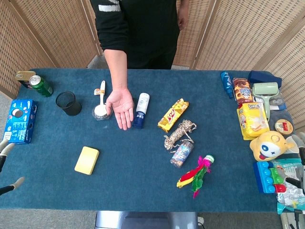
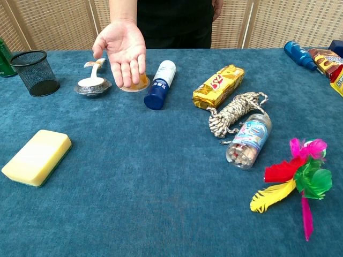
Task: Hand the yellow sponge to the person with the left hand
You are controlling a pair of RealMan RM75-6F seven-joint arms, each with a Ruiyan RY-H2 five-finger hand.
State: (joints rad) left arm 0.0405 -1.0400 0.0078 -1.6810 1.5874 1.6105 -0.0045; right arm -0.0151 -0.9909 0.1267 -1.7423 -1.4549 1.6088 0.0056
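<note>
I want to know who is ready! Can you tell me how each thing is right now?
yellow sponge: flat on the table, untouched.
person's hand: open, palm up, waiting.
left hand: at the table edge, holding nothing, fingers apart.
right hand: barely visible, cannot tell.
blue bottle: lying on its side.
mesh cup: upright.
rope: bundled.

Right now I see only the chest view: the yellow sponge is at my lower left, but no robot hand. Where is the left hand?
Observer: In the head view, only the fingers of the left hand show, at the left edge of the table. They are apart and hold nothing, and the yellow sponge lies to their right.
Operator: Is something near the hand that I could hit?
Observer: Yes. A blue cookie box lies at the table's left edge, just beyond the fingers, toward the person.
</note>
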